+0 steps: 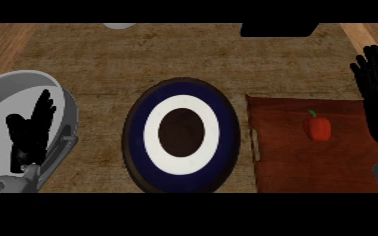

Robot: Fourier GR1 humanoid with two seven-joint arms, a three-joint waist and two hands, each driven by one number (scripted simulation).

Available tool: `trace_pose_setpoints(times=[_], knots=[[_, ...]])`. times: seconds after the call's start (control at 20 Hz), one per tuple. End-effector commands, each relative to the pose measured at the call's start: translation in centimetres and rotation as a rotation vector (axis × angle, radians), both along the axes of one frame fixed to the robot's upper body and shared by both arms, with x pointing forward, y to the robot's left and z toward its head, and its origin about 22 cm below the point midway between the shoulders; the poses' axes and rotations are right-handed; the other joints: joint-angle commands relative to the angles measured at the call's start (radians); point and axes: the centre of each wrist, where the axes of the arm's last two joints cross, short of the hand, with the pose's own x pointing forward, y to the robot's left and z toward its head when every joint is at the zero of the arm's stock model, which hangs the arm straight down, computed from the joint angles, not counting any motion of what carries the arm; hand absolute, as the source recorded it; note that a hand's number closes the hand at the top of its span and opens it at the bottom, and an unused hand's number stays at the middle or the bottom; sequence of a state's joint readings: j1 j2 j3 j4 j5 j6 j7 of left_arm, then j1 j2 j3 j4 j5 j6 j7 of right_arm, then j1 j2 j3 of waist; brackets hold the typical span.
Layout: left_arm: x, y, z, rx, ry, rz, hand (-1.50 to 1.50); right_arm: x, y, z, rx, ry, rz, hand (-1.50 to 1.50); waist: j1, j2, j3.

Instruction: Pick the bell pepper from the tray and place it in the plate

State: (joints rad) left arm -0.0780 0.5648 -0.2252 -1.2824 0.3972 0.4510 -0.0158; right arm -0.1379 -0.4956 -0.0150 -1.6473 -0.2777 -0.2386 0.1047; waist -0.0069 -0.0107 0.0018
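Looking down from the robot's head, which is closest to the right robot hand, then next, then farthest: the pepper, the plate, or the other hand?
From the right robot hand, at the right edge:
1. Small red bell pepper, on the brown tray just beside that hand.
2. Round blue-and-white plate, in the middle.
3. Left robot hand, far left.
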Motion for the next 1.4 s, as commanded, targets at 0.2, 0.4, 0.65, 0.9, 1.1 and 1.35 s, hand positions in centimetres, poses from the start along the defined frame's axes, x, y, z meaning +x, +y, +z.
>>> trace_pose_setpoints(times=[0.2,0.4,0.65,0.9,1.1,1.35], knots=[[-1.8,0.3,0.4,0.225,-0.127,-0.192,0.00,0.2,-1.6,0.6,0.513,-0.254,-0.114,-1.50,0.000,0.002,0.003],[-2.6,0.1,-0.2,0.210,-0.100,-0.252,0.00,-1.9,-4.3,-2.5,0.141,-0.284,-0.557,-1.50,-0.006,0.011,-0.002],[-3.0,0.2,0.1,0.224,-0.115,-0.251,0.00,-5.2,0.8,-5.4,0.219,-0.458,-0.701,-1.50,-0.010,0.007,-0.001],[-3.5,1.0,0.5,0.216,-0.129,-0.273,0.00,-9.7,2.7,-4.0,0.230,-0.432,-0.560,-1.50,0.001,0.008,-0.002],[-2.2,0.7,2.1,0.219,-0.114,-0.270,0.00,-11.6,0.5,-3.8,0.062,-0.188,-0.437,-1.50,-0.010,0.009,-0.003],[-2.8,0.2,1.2,0.236,-0.108,-0.278,0.00,-12.0,-3.1,-1.7,-0.139,0.078,-0.409,-1.50,0.001,0.013,-0.005]])
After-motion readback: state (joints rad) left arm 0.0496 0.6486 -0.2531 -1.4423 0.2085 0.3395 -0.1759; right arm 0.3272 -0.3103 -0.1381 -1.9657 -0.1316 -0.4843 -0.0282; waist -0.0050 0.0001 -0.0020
